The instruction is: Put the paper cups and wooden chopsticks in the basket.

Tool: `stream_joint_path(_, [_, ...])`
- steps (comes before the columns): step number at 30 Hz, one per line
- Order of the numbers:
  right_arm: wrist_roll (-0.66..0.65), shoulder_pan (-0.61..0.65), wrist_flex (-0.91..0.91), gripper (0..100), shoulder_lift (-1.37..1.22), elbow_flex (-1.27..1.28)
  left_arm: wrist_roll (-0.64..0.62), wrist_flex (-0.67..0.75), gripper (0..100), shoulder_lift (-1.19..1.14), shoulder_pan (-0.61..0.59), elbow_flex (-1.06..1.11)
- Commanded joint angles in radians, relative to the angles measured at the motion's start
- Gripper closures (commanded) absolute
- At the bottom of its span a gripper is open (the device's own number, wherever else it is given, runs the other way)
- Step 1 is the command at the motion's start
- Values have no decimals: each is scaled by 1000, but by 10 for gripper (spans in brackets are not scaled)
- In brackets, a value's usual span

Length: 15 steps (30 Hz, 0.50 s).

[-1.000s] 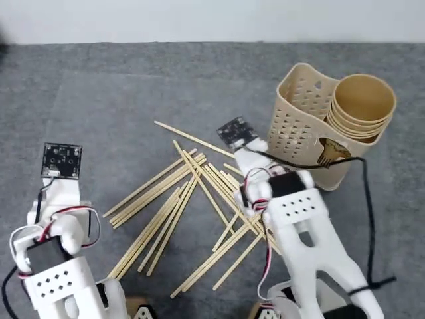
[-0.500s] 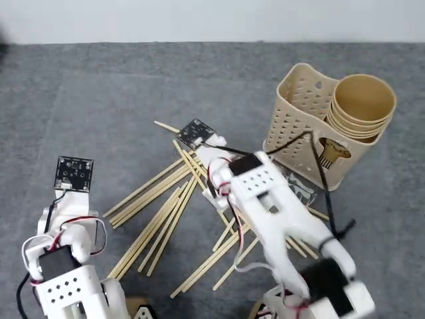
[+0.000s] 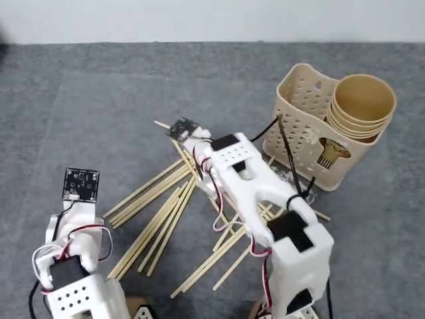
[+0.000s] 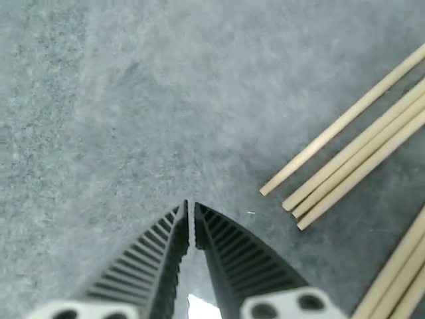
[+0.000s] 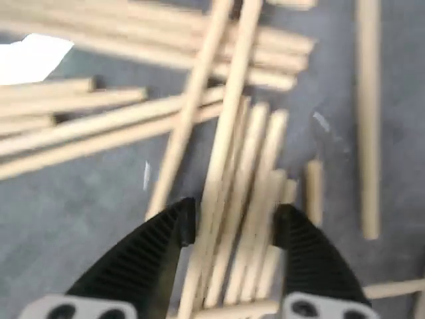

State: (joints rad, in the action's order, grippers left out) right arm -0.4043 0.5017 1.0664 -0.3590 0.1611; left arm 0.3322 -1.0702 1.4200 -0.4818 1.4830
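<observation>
Several wooden chopsticks (image 3: 166,206) lie scattered across the grey mat in the middle of the table. A beige perforated basket (image 3: 295,119) stands at the back right, with a stack of paper cups (image 3: 362,106) inside it. My right arm (image 3: 232,166) stretches over the top of the pile. Its gripper (image 5: 236,212) is open and low, with its fingers either side of a bundle of chopsticks (image 5: 246,199). Left of the pile, my left gripper (image 4: 189,207) hangs shut and empty over bare mat, a short way from some chopstick ends (image 4: 292,199).
A black cable (image 3: 292,159) runs from the right arm past the basket's front. The left arm (image 3: 73,226) stands at the front left. Bare grey mat lies to the far left and behind the pile.
The right arm has swung left from beside the basket to over the upper part of the chopstick pile. The left arm has shifted slightly toward the front and right.
</observation>
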Motion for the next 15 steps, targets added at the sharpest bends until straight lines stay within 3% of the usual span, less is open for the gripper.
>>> stream_joint_path(1, [-14,10,50,933,-68,-124,8,-12,984,64,-5,-5])
stream_joint_path(15, [-43,10,150,989,-128,-241,12,-87,984,275,-5,50])
